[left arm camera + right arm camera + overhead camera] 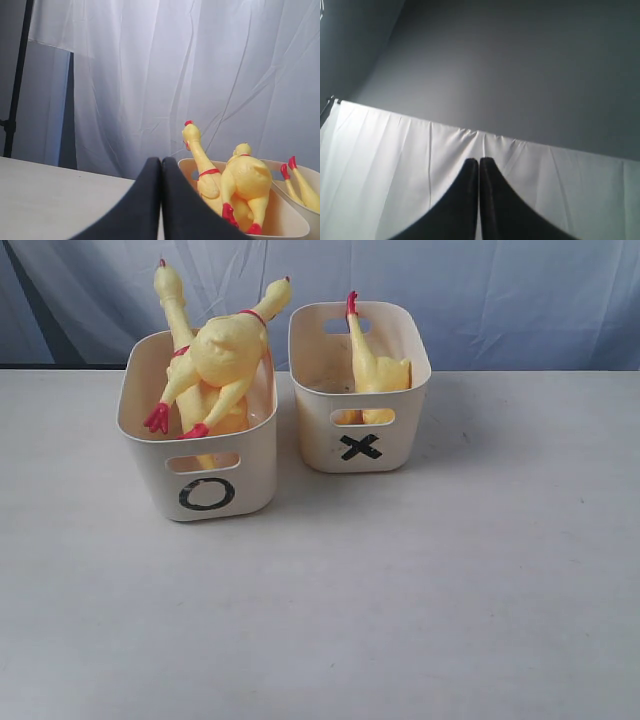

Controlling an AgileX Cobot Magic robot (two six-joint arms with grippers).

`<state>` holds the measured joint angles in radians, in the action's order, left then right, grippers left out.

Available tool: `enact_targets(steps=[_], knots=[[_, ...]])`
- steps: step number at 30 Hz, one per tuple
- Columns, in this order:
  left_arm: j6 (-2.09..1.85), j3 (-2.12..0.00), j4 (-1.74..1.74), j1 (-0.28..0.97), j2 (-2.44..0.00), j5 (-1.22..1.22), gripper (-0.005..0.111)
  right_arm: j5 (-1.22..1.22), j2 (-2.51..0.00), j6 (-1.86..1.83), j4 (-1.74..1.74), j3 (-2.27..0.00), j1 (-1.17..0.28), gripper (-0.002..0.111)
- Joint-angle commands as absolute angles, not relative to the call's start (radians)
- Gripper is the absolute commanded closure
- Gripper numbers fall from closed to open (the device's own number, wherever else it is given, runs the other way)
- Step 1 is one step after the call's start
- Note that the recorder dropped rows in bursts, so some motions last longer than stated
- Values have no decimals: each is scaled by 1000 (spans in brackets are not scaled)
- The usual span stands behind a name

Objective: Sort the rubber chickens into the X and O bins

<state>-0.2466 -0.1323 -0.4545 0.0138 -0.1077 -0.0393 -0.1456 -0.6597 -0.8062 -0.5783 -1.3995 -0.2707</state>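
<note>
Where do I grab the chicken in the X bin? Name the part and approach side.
Take the chicken by its thin, red-tipped end, which sticks up past the rim of the X bin. Coming from above is probably best: the bin walls shield its body from the sides.

Yellow chickens, red feet, red neck bands, beyond black left claw; cream O bin, X bin, black marks.

Two bins: O bin, X bin. Rubber chickens: three distinct, further ones unclear.
</note>
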Motion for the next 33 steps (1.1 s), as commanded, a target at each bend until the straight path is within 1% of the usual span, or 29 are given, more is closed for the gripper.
enact_targets(steps=[1,5,10,15,17,21,22,23,24,25,33], knots=[[-246,-129,-452,12,-104,-46,107,-144,-572,-806,-578,-1402,-257,107],[-246,-129,-452,12,-99,-46,107,-139,-514,-806,-581,-1402,-257,107],[-246,-129,-452,12,-31,-46,107,-122,-490,-806,-693,-1402,-255,107],[-246,-129,-452,12,0,-45,107,-122,-429,-806,-735,-1377,-215,107],[-246,-129,-452,12,0,-45,107,-122,-372,-806,-778,-1336,-182,107],[-246,-129,-452,12,0,-45,107,-122,-255,-806,-789,-1193,-136,107],[-246,-122,-407,12,0,-45,107,-122,-226,-806,-797,-1133,-132,107],[-246,-122,-342,12,0,-45,107,-122,-216,-806,-797,-1107,-129,107],[-246,-122,-172,12,0,-45,107,-124,-198,-806,-797,-1043,-129,107],[-246,-122,-96,12,0,-45,107,-124,-189,-806,-797,-992,-129,107],[-246,-56,-98,12,0,-45,107,-124,-181,-806,-797,-633,-129,107]])
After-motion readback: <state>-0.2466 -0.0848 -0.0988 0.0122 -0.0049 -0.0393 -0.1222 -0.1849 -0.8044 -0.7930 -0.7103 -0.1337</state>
